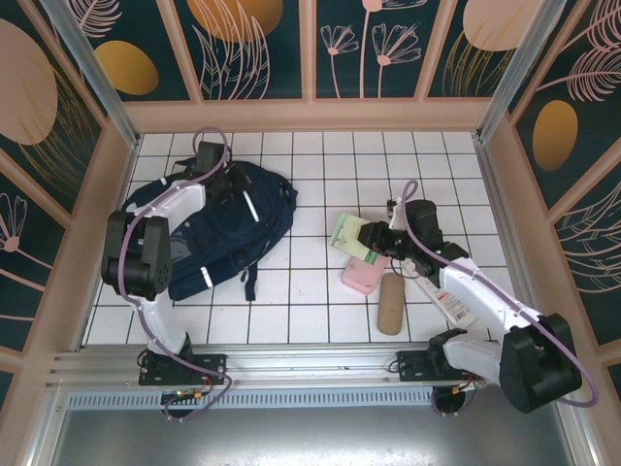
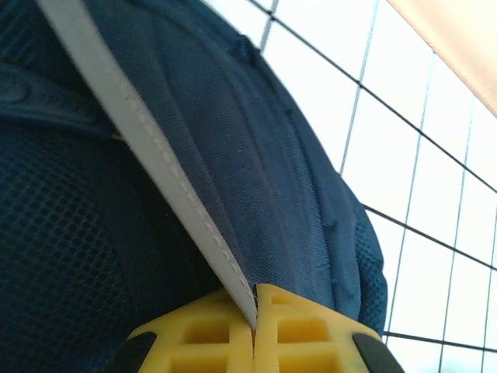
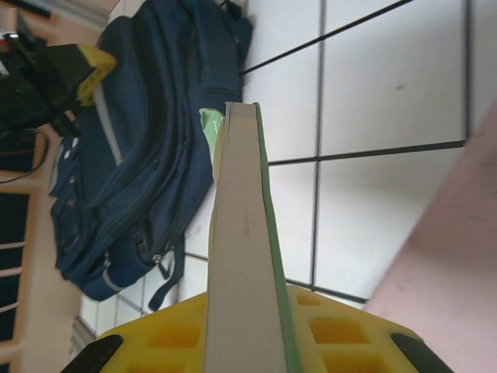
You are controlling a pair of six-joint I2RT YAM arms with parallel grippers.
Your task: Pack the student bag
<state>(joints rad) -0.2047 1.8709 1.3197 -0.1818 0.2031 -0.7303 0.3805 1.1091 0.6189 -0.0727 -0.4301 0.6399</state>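
At the white tiled table's (image 1: pixel 310 175) 3 o'clock, the right fingers (image 3: pixel 334 330) clamp a thin green-covered book (image 3: pixel 241 233) edge-on, likely ready for packing. At 10 o'clock lies the large navy-blue fabric backpack (image 1: pixel 233 243). The left fingers (image 2: pixel 194 338) pinch its white reflective stripe (image 2: pixel 155 155), probably to steady it.

student bag (image 1: pixel 233 228) left (left jaws on top); right jaws at green book (image 1: pixel 346 233)

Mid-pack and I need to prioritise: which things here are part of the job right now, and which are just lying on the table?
In the job: student bag, its white stripe pinched in the left gripper's shut jaws; green book held by the right gripper.
Lying loose: pink case, tan case, white packet; likely still to pack.
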